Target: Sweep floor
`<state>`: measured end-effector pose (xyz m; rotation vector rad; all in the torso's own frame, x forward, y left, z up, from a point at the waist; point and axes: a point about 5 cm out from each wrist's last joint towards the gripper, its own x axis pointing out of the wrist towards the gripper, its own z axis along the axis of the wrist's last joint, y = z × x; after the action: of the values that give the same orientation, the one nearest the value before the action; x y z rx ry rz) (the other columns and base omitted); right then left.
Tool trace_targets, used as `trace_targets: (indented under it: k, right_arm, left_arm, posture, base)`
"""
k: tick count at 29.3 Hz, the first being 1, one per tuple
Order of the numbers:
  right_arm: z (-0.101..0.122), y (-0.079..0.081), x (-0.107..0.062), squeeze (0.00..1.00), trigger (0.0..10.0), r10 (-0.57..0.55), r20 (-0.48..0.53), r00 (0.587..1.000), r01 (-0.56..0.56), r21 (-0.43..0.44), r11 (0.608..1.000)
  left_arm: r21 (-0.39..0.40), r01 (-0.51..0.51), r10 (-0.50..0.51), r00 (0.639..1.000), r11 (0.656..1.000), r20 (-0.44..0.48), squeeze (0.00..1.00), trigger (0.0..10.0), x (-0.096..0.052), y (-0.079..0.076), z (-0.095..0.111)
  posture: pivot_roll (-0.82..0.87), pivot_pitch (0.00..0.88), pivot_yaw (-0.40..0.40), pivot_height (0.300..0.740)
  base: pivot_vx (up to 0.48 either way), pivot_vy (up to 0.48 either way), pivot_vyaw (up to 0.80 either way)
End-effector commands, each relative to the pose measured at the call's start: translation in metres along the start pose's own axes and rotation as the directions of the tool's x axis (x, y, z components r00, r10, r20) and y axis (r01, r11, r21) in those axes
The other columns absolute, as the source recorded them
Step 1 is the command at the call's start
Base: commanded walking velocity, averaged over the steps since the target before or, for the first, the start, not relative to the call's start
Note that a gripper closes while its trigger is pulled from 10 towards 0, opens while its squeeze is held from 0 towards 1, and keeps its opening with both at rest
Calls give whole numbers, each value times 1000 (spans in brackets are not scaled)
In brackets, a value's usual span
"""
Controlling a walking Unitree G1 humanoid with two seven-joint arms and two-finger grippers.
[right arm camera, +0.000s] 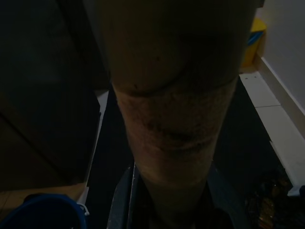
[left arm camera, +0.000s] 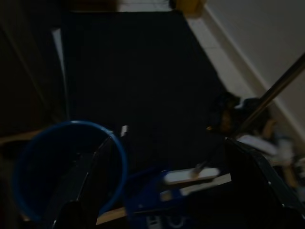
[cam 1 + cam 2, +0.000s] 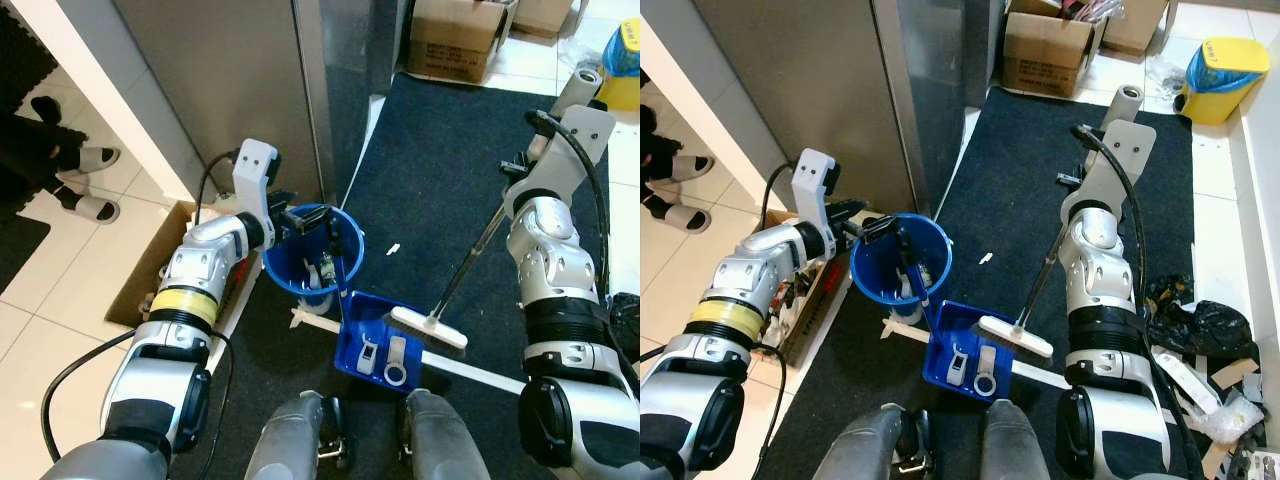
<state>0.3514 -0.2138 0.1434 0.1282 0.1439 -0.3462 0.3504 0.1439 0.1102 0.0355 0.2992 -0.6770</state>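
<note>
Left eye view: the left tool (image 3: 305, 220) sits at the rim of a round blue bucket (image 3: 345, 262) (scraps of rubbish lie inside it); how far its fingers are spread I cannot tell. A blue dustpan (image 3: 352, 350) lies on the dark mat (image 3: 430, 160) just beside the bucket, holding several white scraps. The broom (image 3: 440, 300) has its white head at the dustpan's edge, its handle slanting up and away toward the right arm.

Left wrist view: dim; the bucket rim (image 2: 121, 157) and broom handle (image 2: 271, 93) show.

Right wrist view: the right tool (image 1: 167, 200) is clamped on the broom's handle (image 1: 171, 95).
</note>
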Motion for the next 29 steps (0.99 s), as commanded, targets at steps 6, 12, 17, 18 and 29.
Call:
trace_targets:
  k: [6, 12, 17, 18, 29]
  right_arm:
    - [3, -5, -4, 0, 10000, -15, 33, 999, 15, 1, 1000]
    - [1, 1, -3, 0, 10000, 4, 24, 1000, -4, -2, 1000]
    - [-1, 9, -3, 0, 10000, 27, 17, 999, -27, 0, 1000]
    - [-1, 9, -3, 0, 10000, 27, 17, 999, -27, 0, 1000]
    - [-4, 9, -4, 0, 10000, 29, 12, 999, -29, 2, 1000]
  left_arm:
    - [149, -234, 222, 970, 961, 94, 0, 10000, -10, 13, 10]
    - [194, -227, 182, 958, 955, 223, 0, 10000, -26, -14, 29]
    - [231, -197, 130, 953, 953, 275, 0, 10000, -33, -48, 23]
    - [231, -197, 130, 953, 953, 275, 0, 10000, -33, -48, 23]
    - [93, -173, 157, 976, 981, 150, 0, 10000, -15, -58, -6]
  posture:
    - [-66, 71, 99, 740]
    - [-45, 69, 91, 740]
    - [-19, 65, 84, 740]
    - [-19, 65, 84, 740]
    - [-33, 51, 95, 740]
  base:
    - [0, 0, 0]
    - [0, 0, 0]
    - [0, 0, 0]
    - [0, 0, 0]
    - [0, 0, 0]
